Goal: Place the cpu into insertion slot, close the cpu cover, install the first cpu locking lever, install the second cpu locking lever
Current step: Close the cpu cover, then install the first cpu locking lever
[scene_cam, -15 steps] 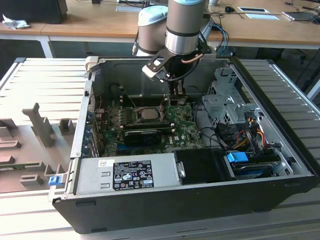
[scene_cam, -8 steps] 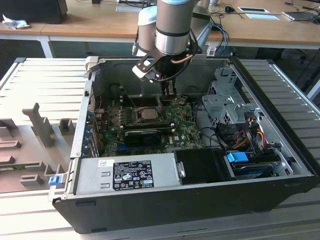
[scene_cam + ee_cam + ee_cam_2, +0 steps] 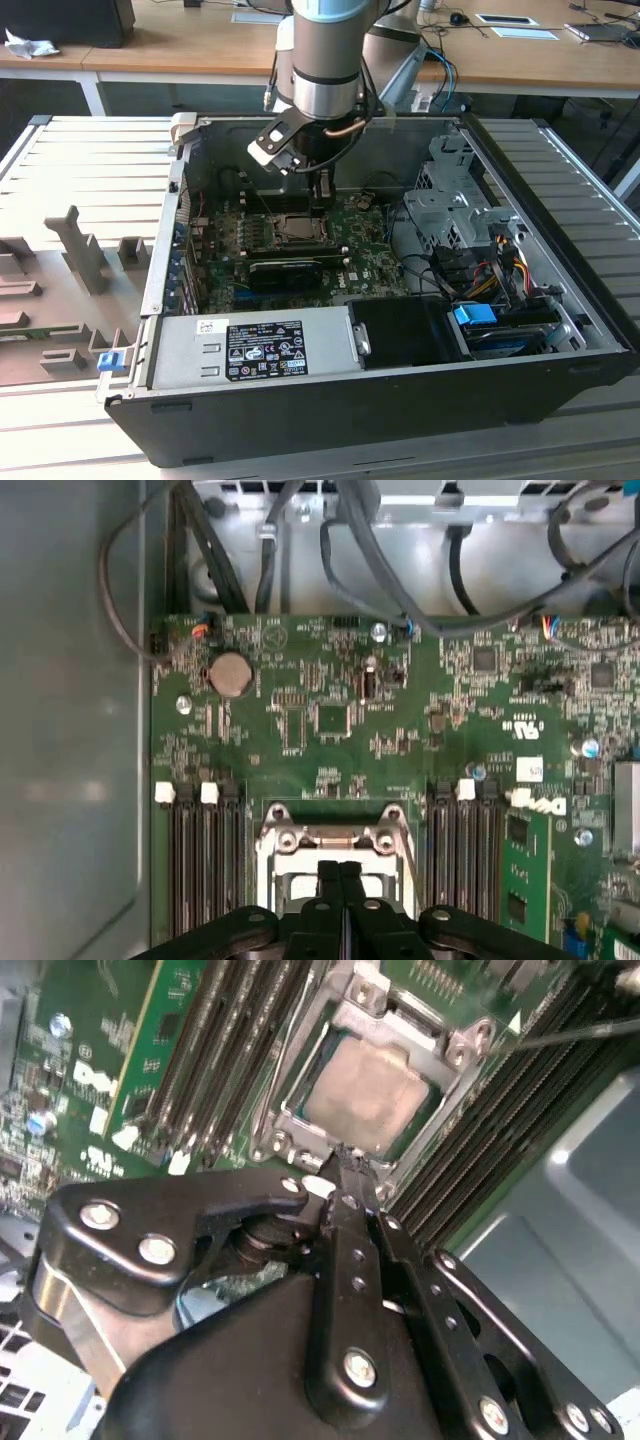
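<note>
The cpu lies flat in the insertion slot on the green motherboard. The cpu cover is folded down around it as a silver frame. The tool has its fingers pressed together with nothing between them, its tips at the frame's edge. Memory slots flank the socket.
</note>
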{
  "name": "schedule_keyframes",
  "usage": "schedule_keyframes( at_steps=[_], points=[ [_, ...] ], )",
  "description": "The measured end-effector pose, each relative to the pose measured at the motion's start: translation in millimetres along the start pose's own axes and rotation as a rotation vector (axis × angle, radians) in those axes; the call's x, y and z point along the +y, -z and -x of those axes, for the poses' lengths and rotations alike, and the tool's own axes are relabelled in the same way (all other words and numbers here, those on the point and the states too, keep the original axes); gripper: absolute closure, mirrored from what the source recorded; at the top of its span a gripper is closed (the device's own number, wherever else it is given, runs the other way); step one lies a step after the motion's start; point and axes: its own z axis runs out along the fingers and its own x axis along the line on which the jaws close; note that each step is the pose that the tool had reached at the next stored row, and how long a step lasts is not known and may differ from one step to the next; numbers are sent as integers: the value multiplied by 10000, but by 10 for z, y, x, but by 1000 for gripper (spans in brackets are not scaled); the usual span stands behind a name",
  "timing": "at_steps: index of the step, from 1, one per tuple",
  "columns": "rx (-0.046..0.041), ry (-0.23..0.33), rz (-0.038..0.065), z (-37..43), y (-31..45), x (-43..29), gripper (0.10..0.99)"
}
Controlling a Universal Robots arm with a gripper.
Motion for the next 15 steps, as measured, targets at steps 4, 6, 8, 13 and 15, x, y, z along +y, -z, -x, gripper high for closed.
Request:
schedule_keyframes(
  at_steps=[4,6,8,13,15],
  points=[
    [1,41,0,-2,0,-119,980],
    [2,47,0,-2,1,-165,980],
    [0,47,-1,-3,2,-200,980],
    [1,48,-1,-3,2,-212,980],
    [1,47,0,-3,77,-214,980]
  ],
)
